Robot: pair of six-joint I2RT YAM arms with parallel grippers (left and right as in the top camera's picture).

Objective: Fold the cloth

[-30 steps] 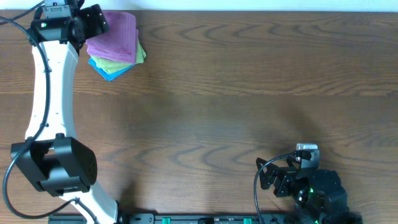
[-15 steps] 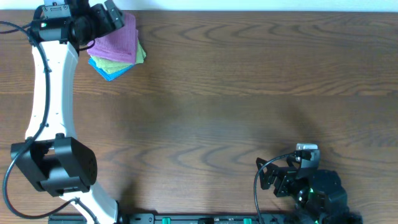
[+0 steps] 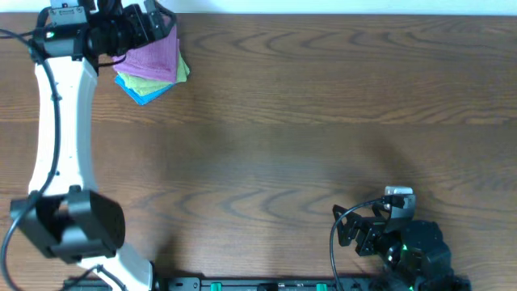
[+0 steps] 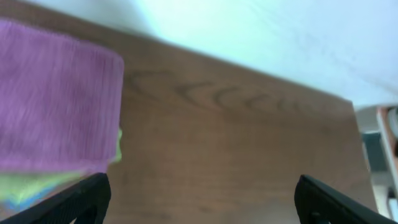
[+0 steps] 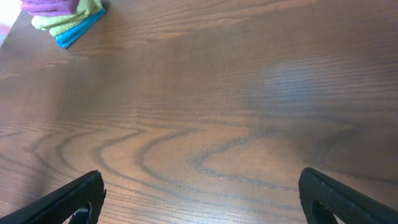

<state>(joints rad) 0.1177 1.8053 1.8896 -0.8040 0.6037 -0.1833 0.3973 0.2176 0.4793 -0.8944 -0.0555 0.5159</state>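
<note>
**Purple cloth [image 3: 152, 56], folded, topping a stack at the 10 o'clock corner of the table [image 3: 323, 121].**

We judge it light, soft and limp, and likely to drag the green cloth [image 3: 182, 71] and blue cloth [image 3: 145, 93] beneath, so pinch a free corner of the top layer only. The left gripper [image 4: 202, 190] is spread wide and empty, as is the right gripper [image 5: 202, 186], parked at 5 o'clock. Since a second ago the left gripper has swung across above the cloth toward 3 o'clock; the stack is unmoved.

White left arm [image 3: 58, 113] — black joints.
</note>
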